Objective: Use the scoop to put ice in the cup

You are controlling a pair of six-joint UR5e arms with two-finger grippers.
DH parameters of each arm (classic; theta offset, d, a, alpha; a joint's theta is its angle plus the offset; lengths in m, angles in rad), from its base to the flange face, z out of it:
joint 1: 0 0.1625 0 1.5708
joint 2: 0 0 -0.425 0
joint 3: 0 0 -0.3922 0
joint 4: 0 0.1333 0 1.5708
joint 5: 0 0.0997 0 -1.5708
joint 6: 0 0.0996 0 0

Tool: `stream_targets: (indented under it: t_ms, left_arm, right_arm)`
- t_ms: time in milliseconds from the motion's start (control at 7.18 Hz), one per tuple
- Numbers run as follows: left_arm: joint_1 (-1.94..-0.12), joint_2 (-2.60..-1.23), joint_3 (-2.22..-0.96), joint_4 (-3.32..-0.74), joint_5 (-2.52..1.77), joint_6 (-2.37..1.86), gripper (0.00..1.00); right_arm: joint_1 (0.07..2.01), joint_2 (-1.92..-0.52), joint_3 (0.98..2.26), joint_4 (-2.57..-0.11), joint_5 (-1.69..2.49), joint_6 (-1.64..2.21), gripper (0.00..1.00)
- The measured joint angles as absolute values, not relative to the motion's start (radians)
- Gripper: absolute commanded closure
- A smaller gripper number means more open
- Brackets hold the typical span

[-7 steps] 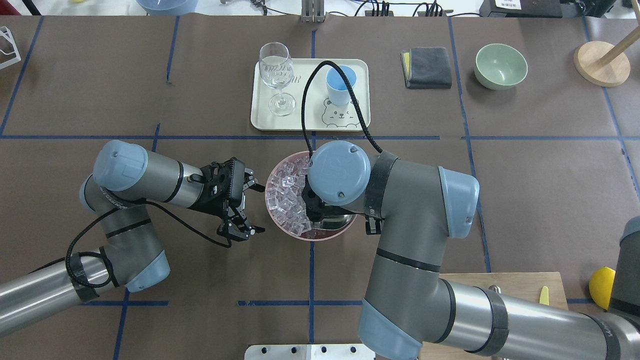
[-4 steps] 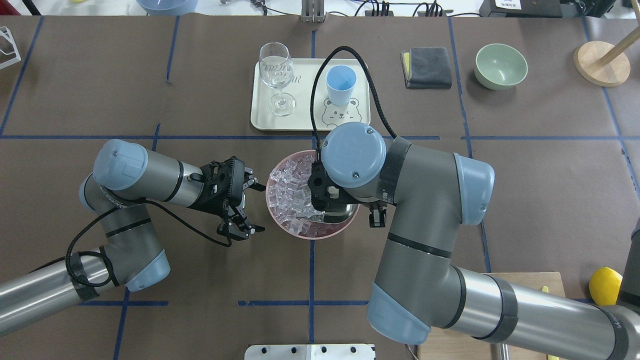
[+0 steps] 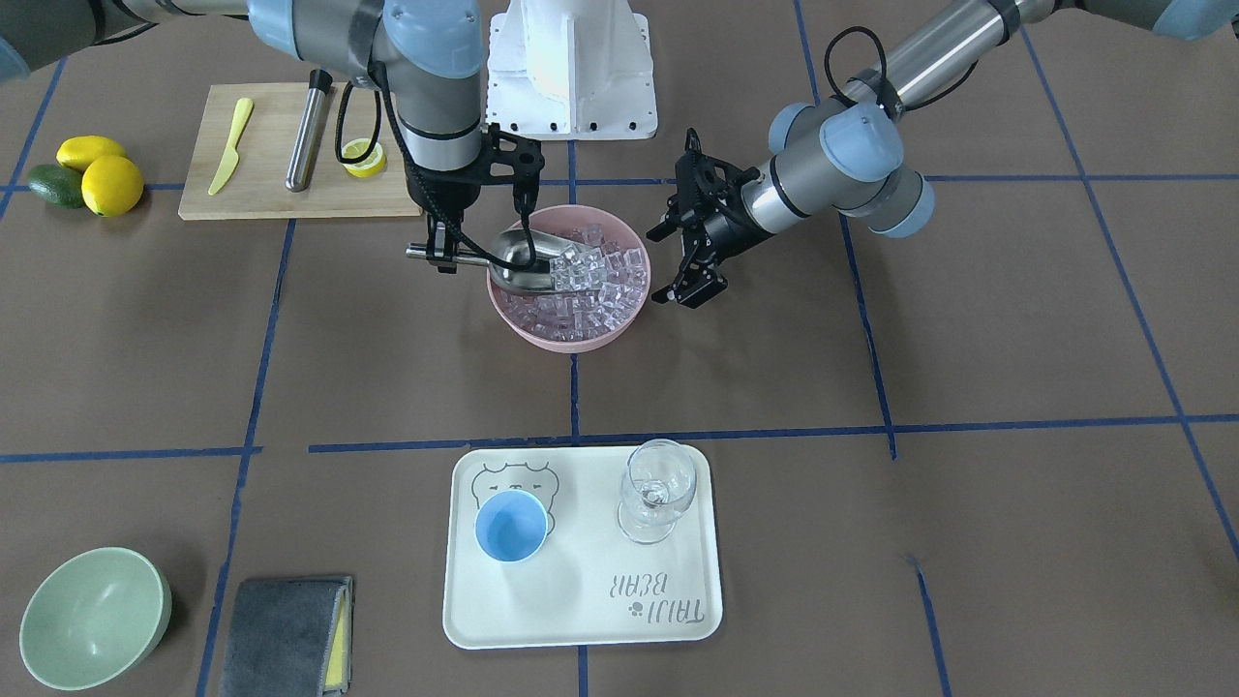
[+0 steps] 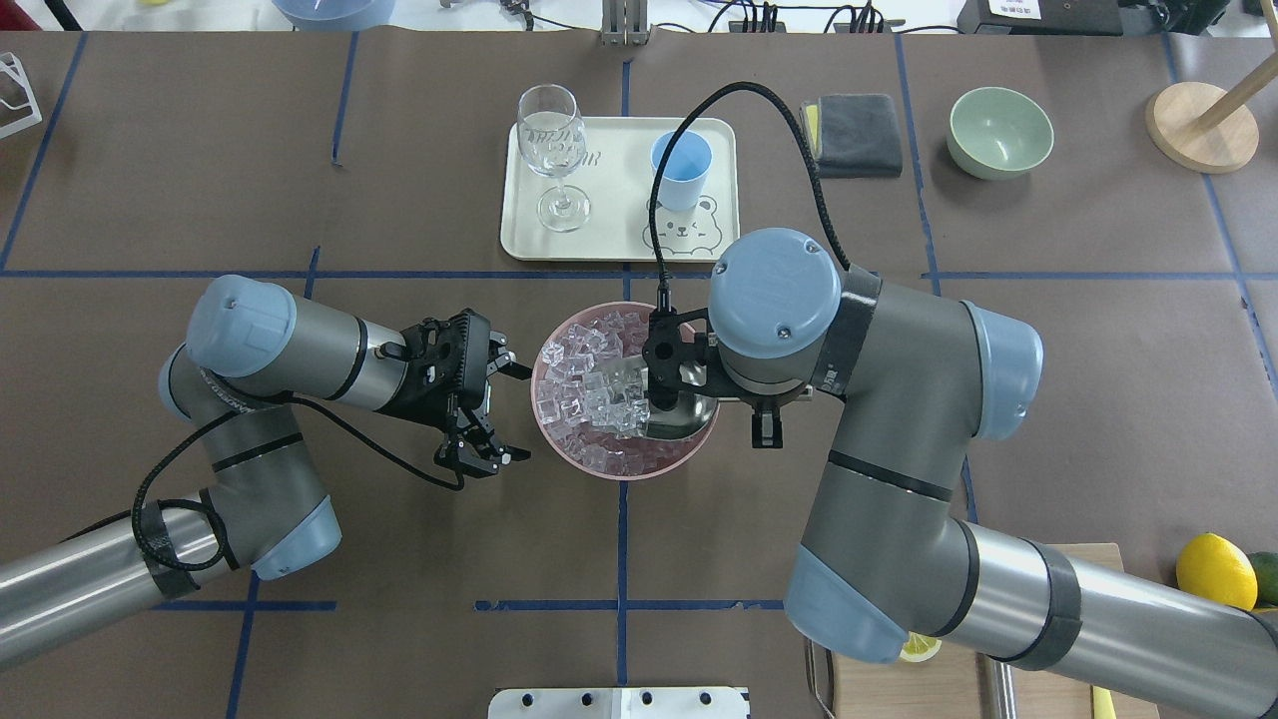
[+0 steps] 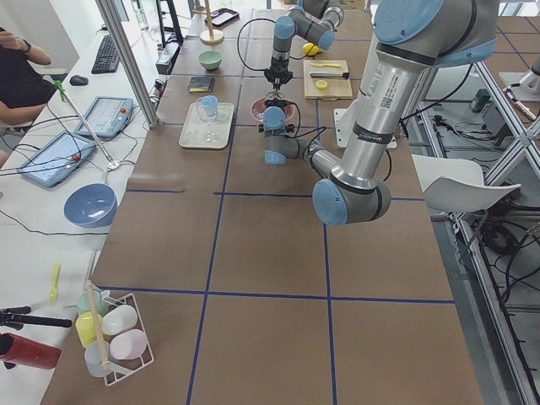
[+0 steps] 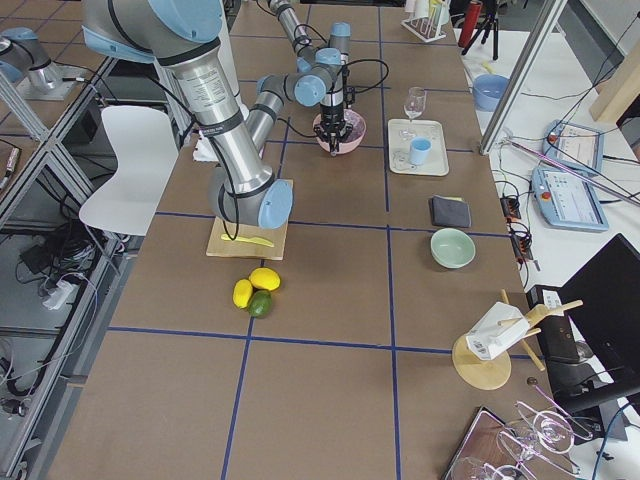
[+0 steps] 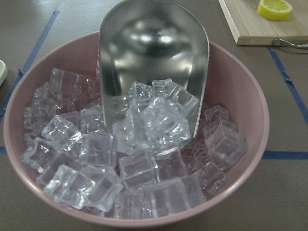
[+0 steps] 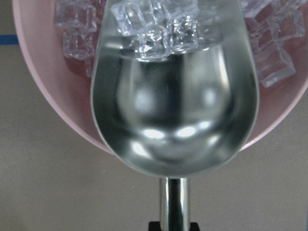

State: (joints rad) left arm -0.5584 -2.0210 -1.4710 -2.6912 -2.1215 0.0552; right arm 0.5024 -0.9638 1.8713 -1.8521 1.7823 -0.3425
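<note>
At the table's centre, the right gripper (image 3: 440, 254) is clamped on the thin rod handle of the scoop (image 3: 518, 261), holding it roughly level. The scoop's trough reaches over the rim of the pink bowl (image 3: 571, 341) from the robot's right. Its open mouth is pushed into the ice (image 7: 144, 159), and several cubes sit in the front of the trough. The rear of the trough shows bare steel in the right wrist view. The remaining cubes fill the bowl close to its rim.

The left gripper (image 4: 517, 414) hangs with its jaws apart and nothing between them. It is just beside the bowl's rim on the robot's left and apart from it.

The cup (image 3: 510, 526) stands upright on the cream tray (image 3: 581, 620), near the printed bear, and its blue floor is visible. The wine glass (image 3: 658, 489) stands beside it on the same tray.

A band of brown table (image 3: 774, 368), crossed by one blue tape line, separates the pink bowl from the tray. On the robot's near side, to its right, the wooden board (image 3: 261, 184) lies close behind the right arm.
</note>
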Motion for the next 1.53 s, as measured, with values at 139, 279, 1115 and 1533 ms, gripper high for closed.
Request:
stream_targets:
  t_ms: [139, 279, 1115, 1533]
  left_arm:
    - [-0.559, -2.021, -1.471, -2.691, -2.121, 0.055, 0.00]
    - [-0.560, -2.021, -1.471, -2.691, -2.121, 0.055, 0.00]
    - [-0.581, -2.021, -1.471, -2.684, -2.120, 0.051, 0.00]
    - [-0.665, -1.972, -1.527, -2.575, -2.121, 0.046, 0.00]
  right_arm:
    - [0.521, -0.974, 1.872, -1.825, 1.819, -0.343, 1.00]
    - [0.537, -0.983, 1.872, -1.799, 1.850, -0.343, 1.00]
    - [0.716, -1.099, 1.900, -1.559, 2.156, -0.333, 1.00]
    - [0.802, -1.096, 1.936, -1.552, 2.252, -0.249, 1.00]
